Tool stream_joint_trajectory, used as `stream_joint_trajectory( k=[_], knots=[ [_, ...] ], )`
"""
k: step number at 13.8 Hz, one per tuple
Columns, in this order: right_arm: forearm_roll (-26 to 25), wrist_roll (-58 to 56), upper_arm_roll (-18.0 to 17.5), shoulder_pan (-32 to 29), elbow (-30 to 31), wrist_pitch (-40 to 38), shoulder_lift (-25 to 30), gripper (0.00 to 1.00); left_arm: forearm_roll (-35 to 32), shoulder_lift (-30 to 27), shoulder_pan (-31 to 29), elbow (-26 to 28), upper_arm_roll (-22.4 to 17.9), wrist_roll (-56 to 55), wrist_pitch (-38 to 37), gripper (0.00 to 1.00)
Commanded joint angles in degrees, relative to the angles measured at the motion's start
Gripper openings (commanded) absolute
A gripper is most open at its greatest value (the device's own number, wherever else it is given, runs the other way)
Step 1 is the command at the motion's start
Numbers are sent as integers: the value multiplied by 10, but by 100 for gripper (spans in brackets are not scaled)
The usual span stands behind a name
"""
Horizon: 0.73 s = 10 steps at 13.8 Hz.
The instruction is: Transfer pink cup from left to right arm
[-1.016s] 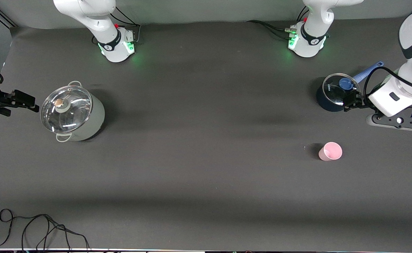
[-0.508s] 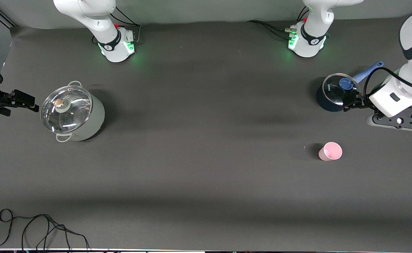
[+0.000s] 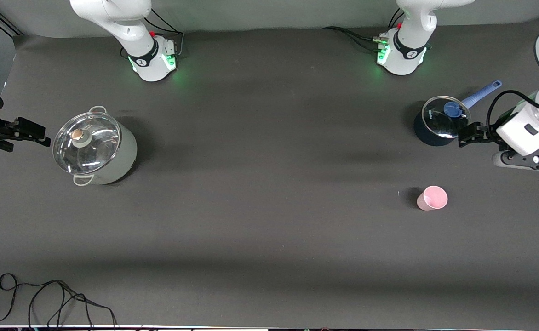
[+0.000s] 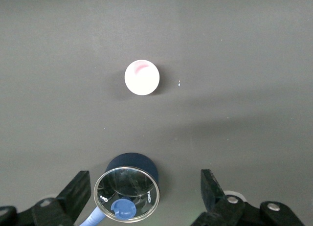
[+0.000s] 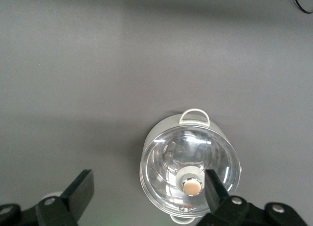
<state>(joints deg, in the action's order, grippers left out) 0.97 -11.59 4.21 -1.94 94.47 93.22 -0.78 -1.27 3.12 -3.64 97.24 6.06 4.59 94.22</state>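
Observation:
The pink cup (image 3: 432, 198) stands upright on the dark table toward the left arm's end, nearer to the front camera than the blue saucepan. It also shows in the left wrist view (image 4: 142, 77), well clear of the fingers. My left gripper (image 3: 466, 137) hangs open and empty in the air by the saucepan; in its wrist view (image 4: 145, 187) the saucepan shows between the spread fingers. My right gripper (image 3: 43, 137) is open and empty, waiting in the air beside the grey pot; its wrist view (image 5: 149, 189) shows the fingers wide apart.
A blue saucepan with a glass lid (image 3: 439, 120) stands near the left gripper and shows in the left wrist view (image 4: 128, 187). A large grey pot with a glass lid (image 3: 94, 148) stands toward the right arm's end. A black cable (image 3: 53, 299) lies at the table's front corner.
My left gripper has drifted a little away from the blue saucepan toward the left arm's end of the table. The cup and the right arm have not moved.

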Motion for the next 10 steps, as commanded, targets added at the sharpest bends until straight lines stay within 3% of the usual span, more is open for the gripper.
stream_joint_trajectory(
  k=[1, 10],
  knots=[
    [-7, -12, 2, 0, -7, -10, 7, 100, 4, -5, -2, 4, 2, 8, -4, 100],
    [-7, -12, 2, 0, -9, -16, 7, 100, 7, 20, -10, -33, 4, 37, -5, 99]
  ],
)
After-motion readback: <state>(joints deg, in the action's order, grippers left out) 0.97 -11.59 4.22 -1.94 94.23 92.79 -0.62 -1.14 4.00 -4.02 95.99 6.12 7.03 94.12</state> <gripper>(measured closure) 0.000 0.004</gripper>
